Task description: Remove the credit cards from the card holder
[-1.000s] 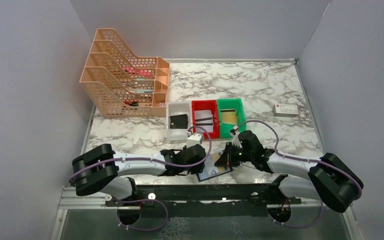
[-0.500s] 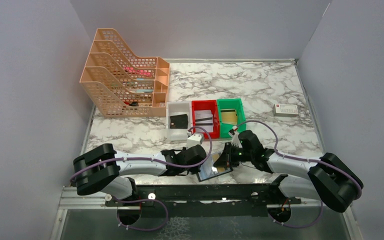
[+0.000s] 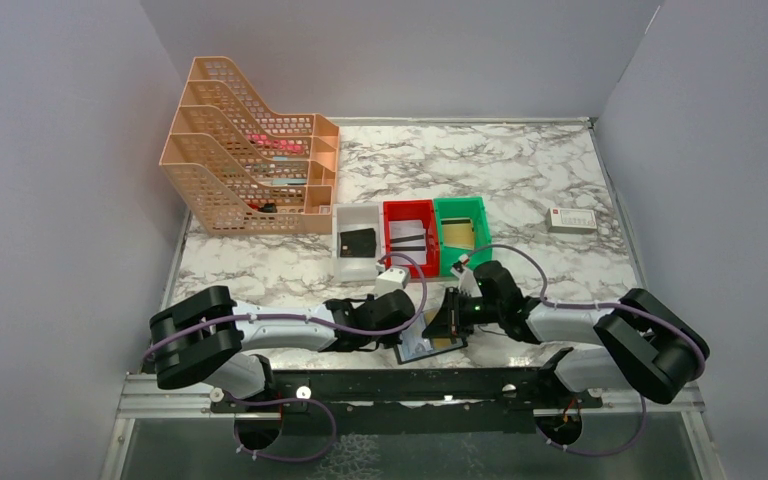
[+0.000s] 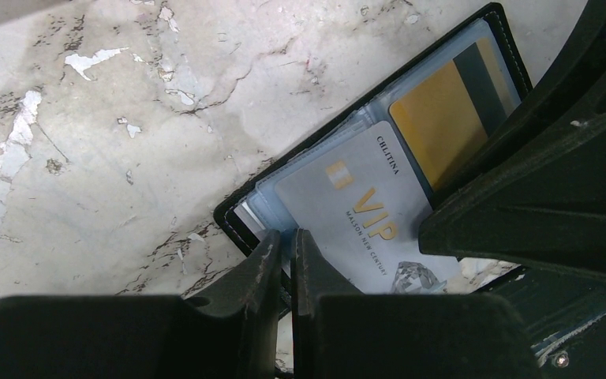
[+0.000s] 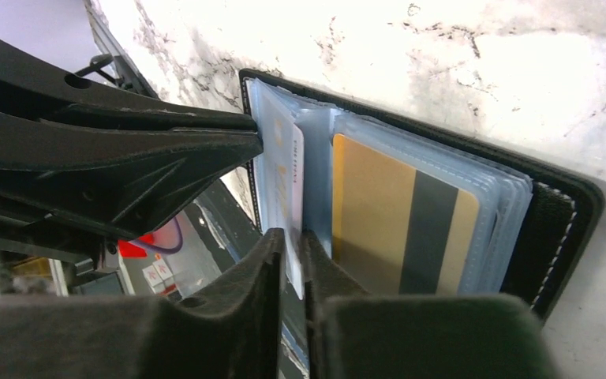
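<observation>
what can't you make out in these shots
- Top view: inside of the card holder, too small, with the right gripper over it.
- Right wrist: any cards behind the gold card, hidden by stacked sleeves.
- Right wrist: whether the right gripper pinches the silver card or only its sleeve.
- Left wrist: silver card's far end, behind the right gripper.

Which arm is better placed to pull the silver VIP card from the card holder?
Right, probably. The right claw has the silver VIP card between its fingers. The left claw pinches a clear sleeve of the card holder, better for steadying.
</observation>
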You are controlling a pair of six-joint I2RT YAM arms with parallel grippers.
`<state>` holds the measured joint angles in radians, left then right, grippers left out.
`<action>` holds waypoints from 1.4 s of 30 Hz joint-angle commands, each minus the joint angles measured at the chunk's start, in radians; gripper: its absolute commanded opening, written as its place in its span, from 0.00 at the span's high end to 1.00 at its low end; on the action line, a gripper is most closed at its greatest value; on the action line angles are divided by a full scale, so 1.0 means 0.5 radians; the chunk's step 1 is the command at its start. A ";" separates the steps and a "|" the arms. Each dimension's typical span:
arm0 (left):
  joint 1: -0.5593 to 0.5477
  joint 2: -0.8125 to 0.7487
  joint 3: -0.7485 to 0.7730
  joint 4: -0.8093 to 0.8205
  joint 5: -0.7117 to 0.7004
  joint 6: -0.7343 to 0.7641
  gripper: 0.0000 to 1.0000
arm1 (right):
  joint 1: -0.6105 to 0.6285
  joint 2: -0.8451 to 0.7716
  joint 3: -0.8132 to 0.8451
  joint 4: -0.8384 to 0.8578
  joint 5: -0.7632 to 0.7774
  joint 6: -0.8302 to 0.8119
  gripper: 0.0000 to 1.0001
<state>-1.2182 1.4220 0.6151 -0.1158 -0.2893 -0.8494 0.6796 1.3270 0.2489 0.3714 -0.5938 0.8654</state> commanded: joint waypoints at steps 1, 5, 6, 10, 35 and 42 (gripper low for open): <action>-0.038 0.090 0.003 -0.089 0.112 -0.004 0.90 | -0.003 -0.019 -0.007 -0.004 0.043 0.002 0.90; -0.037 0.069 -0.005 -0.108 0.104 -0.002 0.91 | -0.003 -0.216 0.036 -0.321 0.292 -0.096 0.92; -0.036 0.064 -0.009 -0.112 0.101 -0.004 0.91 | -0.005 -0.264 0.042 -0.384 0.334 -0.119 0.92; -0.036 0.052 -0.016 -0.114 0.085 -0.004 0.91 | -0.009 -0.403 0.068 -0.578 0.444 -0.183 0.91; -0.055 0.098 0.000 -0.082 0.100 0.020 0.94 | -0.012 -0.035 -0.078 0.124 0.087 0.089 0.81; -0.055 0.083 0.004 -0.109 0.082 0.029 0.95 | -0.015 -0.335 0.015 -0.399 0.425 -0.110 0.99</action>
<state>-1.2259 1.4349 0.6285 -0.1207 -0.2897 -0.8394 0.6785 1.2545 0.2234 0.3481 -0.5095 0.8909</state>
